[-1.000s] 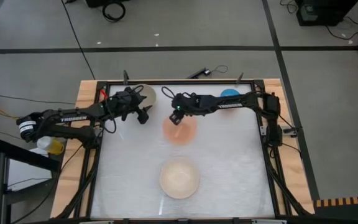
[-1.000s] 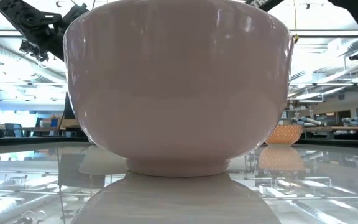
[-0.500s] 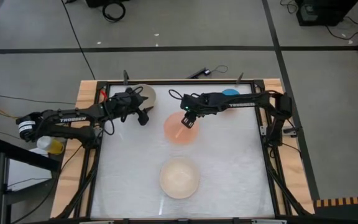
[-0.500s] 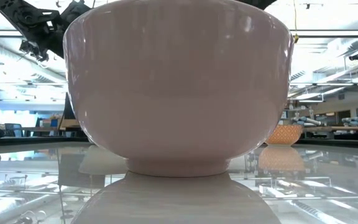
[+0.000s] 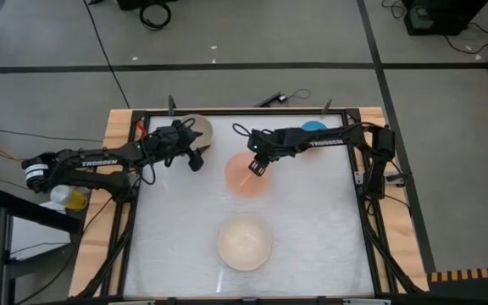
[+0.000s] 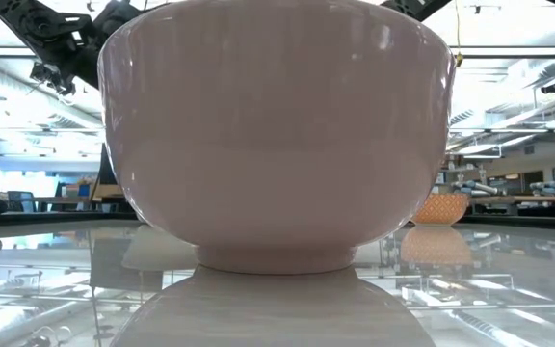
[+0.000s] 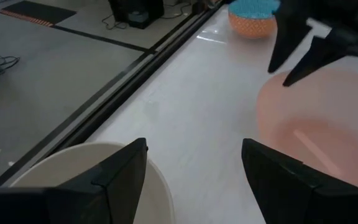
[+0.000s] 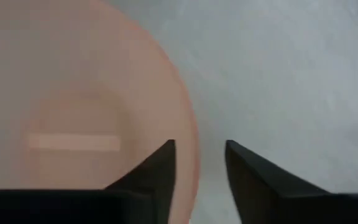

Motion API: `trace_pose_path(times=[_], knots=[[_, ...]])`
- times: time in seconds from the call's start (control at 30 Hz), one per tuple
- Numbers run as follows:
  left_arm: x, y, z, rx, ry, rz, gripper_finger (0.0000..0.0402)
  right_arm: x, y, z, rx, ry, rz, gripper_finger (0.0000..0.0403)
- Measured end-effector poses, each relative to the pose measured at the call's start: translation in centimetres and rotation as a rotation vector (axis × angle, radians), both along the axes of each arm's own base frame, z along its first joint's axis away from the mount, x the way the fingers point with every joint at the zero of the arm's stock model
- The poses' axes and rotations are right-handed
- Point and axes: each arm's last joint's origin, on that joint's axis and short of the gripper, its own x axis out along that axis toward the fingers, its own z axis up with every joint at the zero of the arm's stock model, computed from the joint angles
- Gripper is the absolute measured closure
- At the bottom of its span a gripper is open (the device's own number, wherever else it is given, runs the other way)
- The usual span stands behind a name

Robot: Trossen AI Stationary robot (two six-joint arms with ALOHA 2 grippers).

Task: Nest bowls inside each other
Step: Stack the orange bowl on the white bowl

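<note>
The bowls are spread over the counter [image 5: 312, 246]: the peach-orange bowl [image 5: 246, 175] sits near the middle, the cream-white bowl [image 5: 244, 242] well apart on the near side, the beige-tan bowl [image 5: 196, 129] at the far left edge, and the blue bowl [image 5: 313, 127] toward the far right corner. The right end effector [image 5: 257, 166] is at the peach-orange bowl's rim, one finger inside the wall and the other outside, with a gap between them, so the rim is straddled but I would not call it gripped yet. To do this step well, the fingers should settle deep enough that the pads bear on the wall below the lip, then close squarely; a thin, smooth plastic wall is likely to slip or swing down if pinched only at the edge. Lifting straight up before travelling should keep the bowl from dragging on the glossy surface. Since the cream-white bowl looks the largest, carrying the peach one over its centre and releasing low would seat it cleanly. The left end effector [image 7: 194, 171] hangs with its fingers spread wide over the beige-tan bowl's rim, holding nothing, and should stay clear of the right arm's path.
</note>
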Motion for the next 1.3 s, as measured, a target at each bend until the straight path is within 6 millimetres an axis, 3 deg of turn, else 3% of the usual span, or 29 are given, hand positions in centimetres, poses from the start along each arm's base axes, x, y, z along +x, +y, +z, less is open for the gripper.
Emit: trace_pose_path(times=[0.2, 0.27, 0.57, 0.83, 1.03, 1.3], knots=[[0.2, 0.1, 0.5, 0.021, -0.056, 0.002, 0.0136, -0.3, 0.1, -1.0, 0.009, -0.008, -0.024, 0.0372], [0.2, 0.1, 0.6, 0.022, -0.061, 0.002, 0.0136, -0.2, 0.3, -0.6, 0.005, -0.03, -0.021, 0.0389], [0.2, 0.1, 0.6, 0.0, -0.08, 0.013, 0.0136, -0.2, 2.4, 1.6, -0.027, -0.1, 0.003, 0.0392], [0.3, 0.0, 0.6, -0.031, -0.098, -0.03, 0.0136, -1.7, 5.7, 5.7, -0.065, -0.19, -0.005, 0.0392], [0.0, -0.3, 2.6, 0.014, -0.163, -0.051, 0.0136, -3.3, 8.7, 8.6, -0.091, -0.267, -0.022, 0.0392], [0.2, -1.9, 3.3, 0.011, -0.19, -0.149, 0.0149, -3.3, 13.1, 8.5, -0.103, -0.304, 0.055, 0.0392]])
